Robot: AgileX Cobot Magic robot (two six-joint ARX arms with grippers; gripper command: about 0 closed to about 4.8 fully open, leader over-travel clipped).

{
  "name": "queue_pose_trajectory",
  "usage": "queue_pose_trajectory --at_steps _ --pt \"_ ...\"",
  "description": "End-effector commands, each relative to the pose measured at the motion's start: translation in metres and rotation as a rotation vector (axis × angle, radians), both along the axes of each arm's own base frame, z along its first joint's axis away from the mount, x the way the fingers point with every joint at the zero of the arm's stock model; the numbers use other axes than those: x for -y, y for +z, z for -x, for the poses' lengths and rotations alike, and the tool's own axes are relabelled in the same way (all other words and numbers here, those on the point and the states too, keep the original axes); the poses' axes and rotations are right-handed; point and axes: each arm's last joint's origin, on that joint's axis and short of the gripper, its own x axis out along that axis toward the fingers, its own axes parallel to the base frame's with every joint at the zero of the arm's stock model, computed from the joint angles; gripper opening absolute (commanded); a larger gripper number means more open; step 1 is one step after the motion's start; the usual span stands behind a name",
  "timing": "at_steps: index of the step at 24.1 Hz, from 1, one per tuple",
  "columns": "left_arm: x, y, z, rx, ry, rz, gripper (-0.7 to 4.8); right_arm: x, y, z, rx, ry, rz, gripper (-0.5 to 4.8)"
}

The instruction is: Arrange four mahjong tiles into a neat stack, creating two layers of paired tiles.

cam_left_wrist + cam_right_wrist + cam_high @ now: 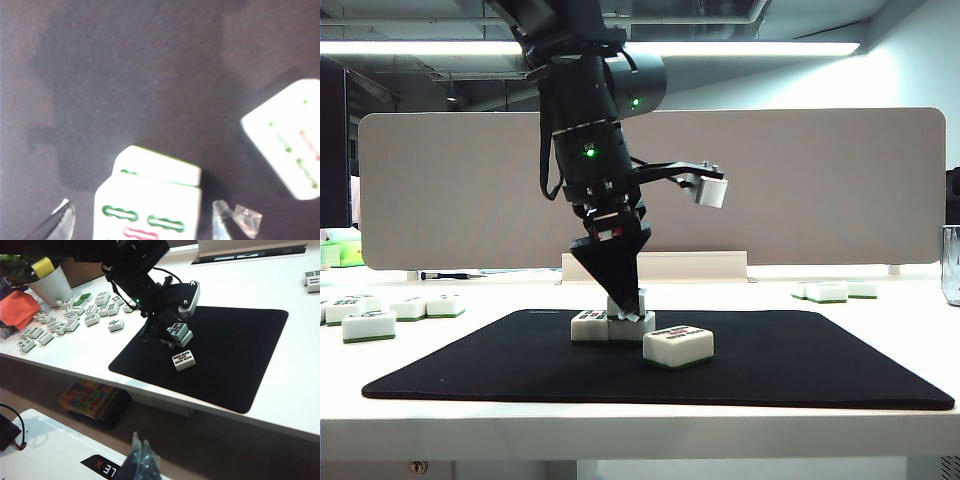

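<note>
Near the black mat's [800, 370] middle, third tile set on the pair
Left gripper [142, 220] stands spread around the stacked tiles [612, 322]; right gripper [140, 460], fingers together, waits off the surface. Next: fetch the loose tile [678, 345] nearer the mat's front edge.

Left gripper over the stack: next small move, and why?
Probably close the left gripper. Its jaws stand open on either side of the top tile, which already sits on the bottom pair. The loose tile on the mat is the likely next pick.
</note>
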Motion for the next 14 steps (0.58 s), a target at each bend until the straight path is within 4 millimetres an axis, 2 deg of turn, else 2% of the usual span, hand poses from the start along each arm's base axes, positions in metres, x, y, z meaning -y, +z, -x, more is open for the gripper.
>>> queue_pose_trajectory --at_steps 1,4,6,8,14 --pt "0.008 0.017 0.016 0.017 -0.03 0.024 3.5 0.0 0.0 0.003 0.027 0.004 0.0 -0.01" --pt "0.016 0.029 0.031 0.015 -0.035 0.044 3.5 0.0 0.0 0.003 0.027 0.003 0.0 -0.01" --pt "0.026 0.03 0.043 -0.051 0.11 0.094 3.42 0.0 0.0 0.003 0.027 0.004 0.0 -0.01" --pt "0.034 0.024 0.049 -0.118 0.24 0.123 3.35 0.0 0.0 0.003 0.027 0.004 0.001 -0.01" --pt "0.039 0.005 0.046 -0.252 0.466 0.153 3.35 0.0 0.0 0.003 0.027 0.004 0.001 -0.01"
